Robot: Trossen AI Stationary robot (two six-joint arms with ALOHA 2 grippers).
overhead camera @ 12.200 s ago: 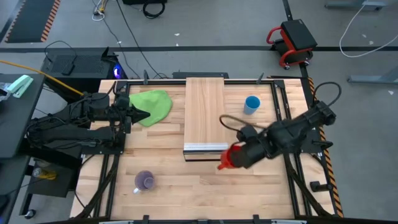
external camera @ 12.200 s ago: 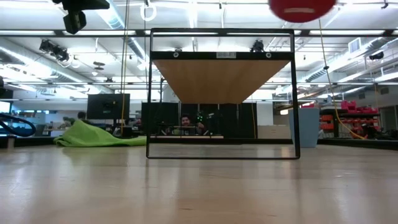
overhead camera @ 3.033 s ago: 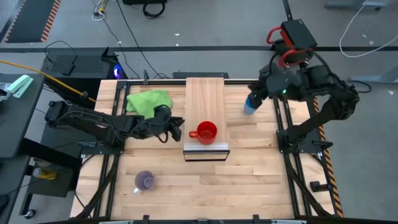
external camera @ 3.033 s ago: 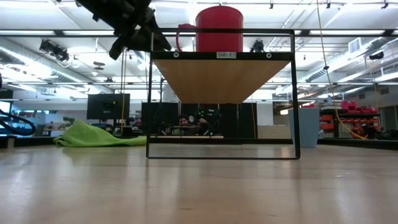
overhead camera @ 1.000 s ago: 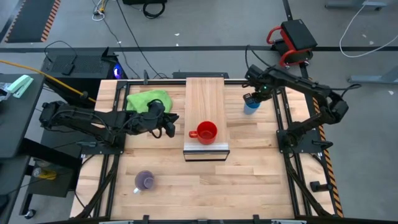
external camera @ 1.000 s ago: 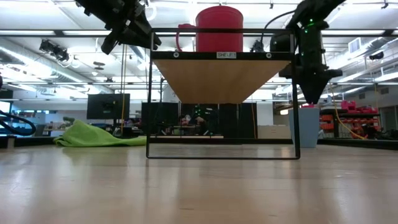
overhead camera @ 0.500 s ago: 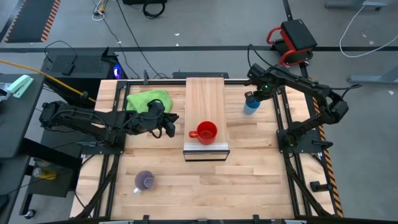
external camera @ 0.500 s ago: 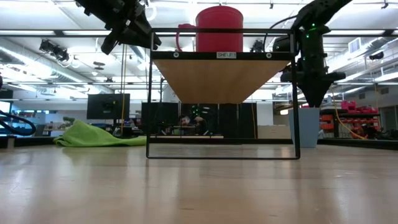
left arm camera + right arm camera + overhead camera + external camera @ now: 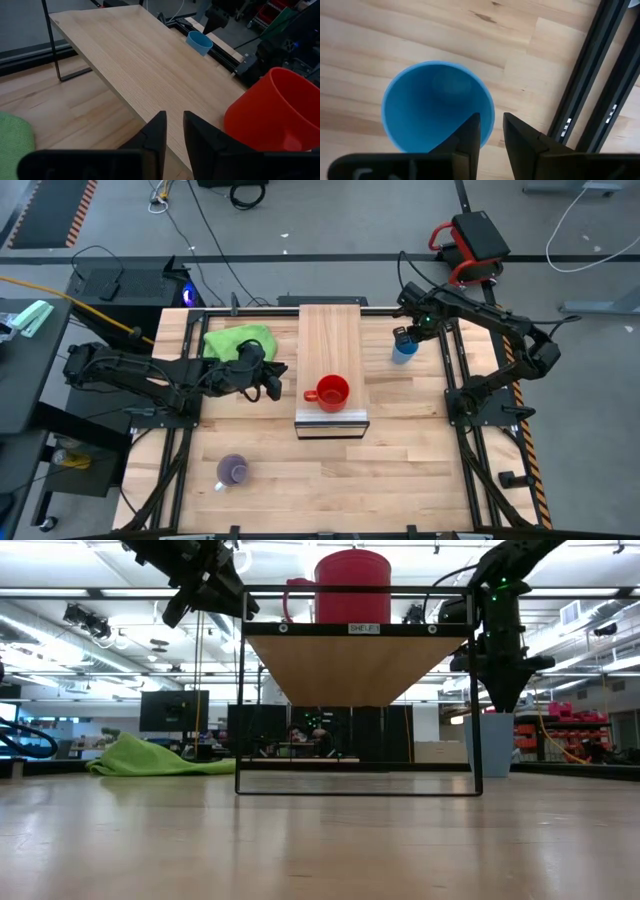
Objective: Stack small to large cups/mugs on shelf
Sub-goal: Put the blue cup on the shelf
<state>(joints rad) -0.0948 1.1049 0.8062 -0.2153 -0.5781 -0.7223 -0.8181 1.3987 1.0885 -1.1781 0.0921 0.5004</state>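
The red mug (image 9: 331, 392) stands upright on the raised wooden shelf (image 9: 330, 340), near its silvery front edge (image 9: 357, 629). The light-blue cup (image 9: 404, 354) stands on the table right of the shelf. My right gripper (image 9: 491, 125) points down over it, narrowly open, with one finger over the cup's inside and one outside its rim. My left gripper (image 9: 284, 380) hovers left of the shelf at shelf height, narrowly open and empty, facing the red mug (image 9: 270, 110). The pale purple mug (image 9: 233, 471) stands on the table at the near left. My right gripper comes from above, pointing down, with its fingers (image 9: 470, 131) on either side of the light-blue cup's rim (image 9: 490, 111). I cannot tell whether they touch it. The cup stands upright on the table.
A green cloth (image 9: 240, 340) lies on the table at the far left, behind my left gripper. Black frame rails (image 9: 452, 360) run along the table's right side, close beside the blue cup. The shelf stands on a thin black wire frame (image 9: 240, 700).
My right gripper has set the red mug on the shelf and gone across and down to the light-blue cup, so that its fingertips are now at the height of the rim. The cup has kept still, but the red mug and my left arm have moved.
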